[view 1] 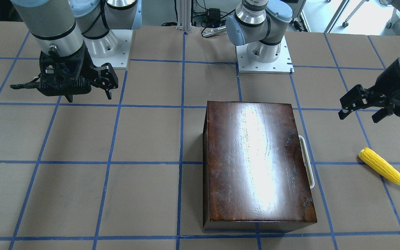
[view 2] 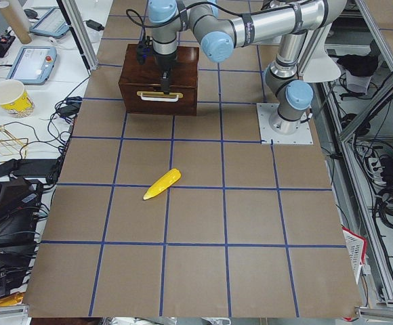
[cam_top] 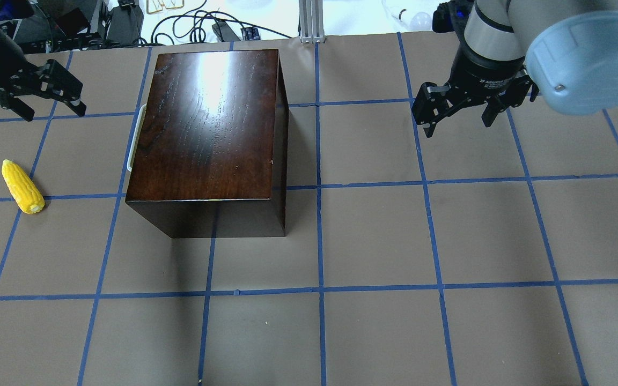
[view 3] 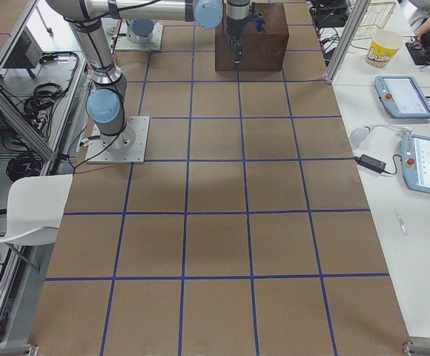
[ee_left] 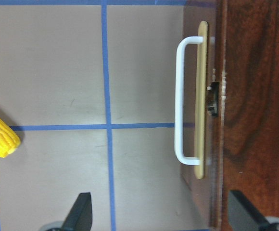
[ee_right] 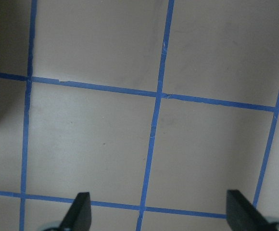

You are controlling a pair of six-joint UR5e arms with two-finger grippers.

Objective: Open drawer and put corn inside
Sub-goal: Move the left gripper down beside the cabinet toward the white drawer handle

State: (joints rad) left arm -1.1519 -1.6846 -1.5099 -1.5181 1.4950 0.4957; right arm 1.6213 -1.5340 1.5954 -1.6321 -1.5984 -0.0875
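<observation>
The glossy dark reddish-brown wooden box (cam_top: 207, 123) stands on the table, also in the front view (view 1: 255, 159). Its drawer is shut; the white loop handle (cam_top: 134, 136) on the side facing the corn shows clearly in the left wrist view (ee_left: 180, 101). The yellow corn (cam_top: 22, 186) lies flat on the table left of the box, apart from it, and shows in the front view (view 1: 383, 167). My left gripper (cam_top: 54, 113) is open and empty, hovering above the table between corn and handle. My right gripper (cam_top: 458, 126) is open and empty, far right of the box.
The brown table cover carries a blue tape grid. The arm bases (view 1: 264, 55) stand at the robot's edge. A side bench holds a yellow paper cup (view 2: 10, 97) and tablets (view 3: 404, 96), off the work surface.
</observation>
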